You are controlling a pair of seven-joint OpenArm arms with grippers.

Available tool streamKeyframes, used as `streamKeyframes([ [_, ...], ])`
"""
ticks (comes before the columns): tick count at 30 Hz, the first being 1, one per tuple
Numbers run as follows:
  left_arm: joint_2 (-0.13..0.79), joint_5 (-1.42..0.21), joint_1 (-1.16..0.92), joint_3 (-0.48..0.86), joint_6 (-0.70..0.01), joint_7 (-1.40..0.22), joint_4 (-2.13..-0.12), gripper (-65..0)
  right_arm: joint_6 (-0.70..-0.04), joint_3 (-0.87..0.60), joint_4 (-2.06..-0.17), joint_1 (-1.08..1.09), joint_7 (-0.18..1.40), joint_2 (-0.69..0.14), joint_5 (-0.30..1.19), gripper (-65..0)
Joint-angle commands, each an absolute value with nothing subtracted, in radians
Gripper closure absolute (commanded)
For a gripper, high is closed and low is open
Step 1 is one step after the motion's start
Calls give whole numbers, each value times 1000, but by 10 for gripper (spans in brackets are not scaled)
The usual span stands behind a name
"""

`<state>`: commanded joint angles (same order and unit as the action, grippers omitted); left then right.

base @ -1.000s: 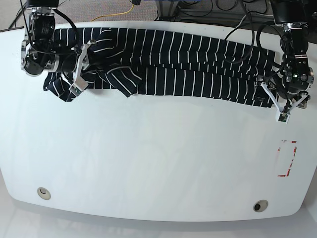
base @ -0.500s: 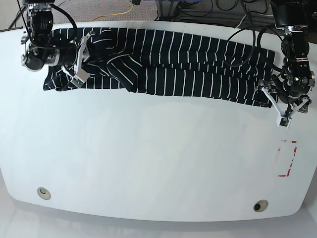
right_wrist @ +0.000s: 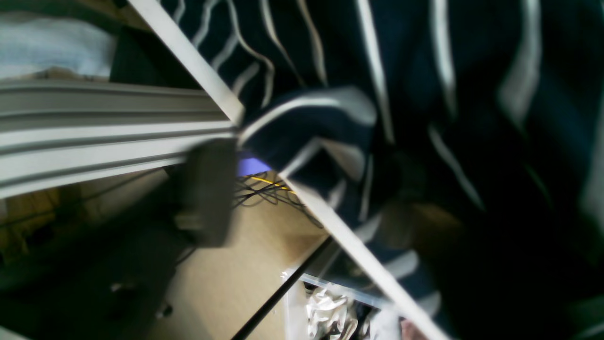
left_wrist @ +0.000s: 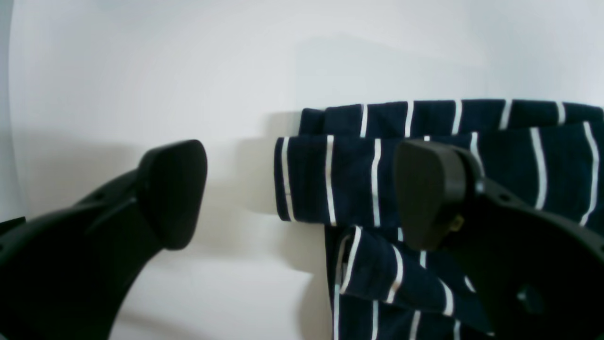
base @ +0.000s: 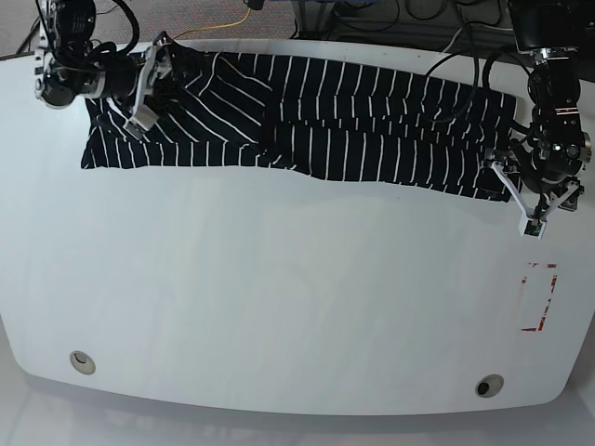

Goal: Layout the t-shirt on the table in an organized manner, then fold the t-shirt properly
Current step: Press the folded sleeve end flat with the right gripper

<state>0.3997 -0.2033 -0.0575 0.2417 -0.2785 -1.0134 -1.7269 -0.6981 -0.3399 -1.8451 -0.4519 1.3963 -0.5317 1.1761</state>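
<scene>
T-shirt (base: 307,121), dark navy with thin white stripes, stretched in a long band along far edge of white table (base: 279,307). Left gripper (base: 521,197) at shirt's end on base view's right; jaws spread wide, one black pad (left_wrist: 172,191) over bare table, nothing between them. Right gripper (base: 147,88) at opposite end, fabric bunched against it; cannot tell if clamped. Red marking (base: 539,297) near left arm.

t-shirt (base: 307,121) lies stretched along far edge of table (base: 279,307), left to right in base view | right gripper (base: 149,88) at shirt's left end, over the fabric | left gripper (base: 522,200) at shirt's right end, just past its corner | marking (base: 539,297) nearer, beside table's right edge | two holes (base: 82,361) along near edge
</scene>
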Motion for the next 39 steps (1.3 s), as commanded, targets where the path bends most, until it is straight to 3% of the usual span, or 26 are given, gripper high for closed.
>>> streamKeyframes([
  [4, 400, -203, -58, 242, -278, -1013, -1727, -599, -698, -351, -1845, -450, 1396, -555, 1178, -590],
  [7, 400, -205, -59, 242, -278, -1013, -1733, -599, -698, -352, -1845, -449, 1396, -588, 1178, -590],
  [26, 400, -208, -58, 242, -278, -1015, -1906, -599, -698, -463, -1951, -341, 1396, -616, 1184, -596],
  [39, 400, -209, -73, 243, -278, -1015, -1934, -599, -698, -469, -1946, -245, 1396, -495, 1178, -590],
])
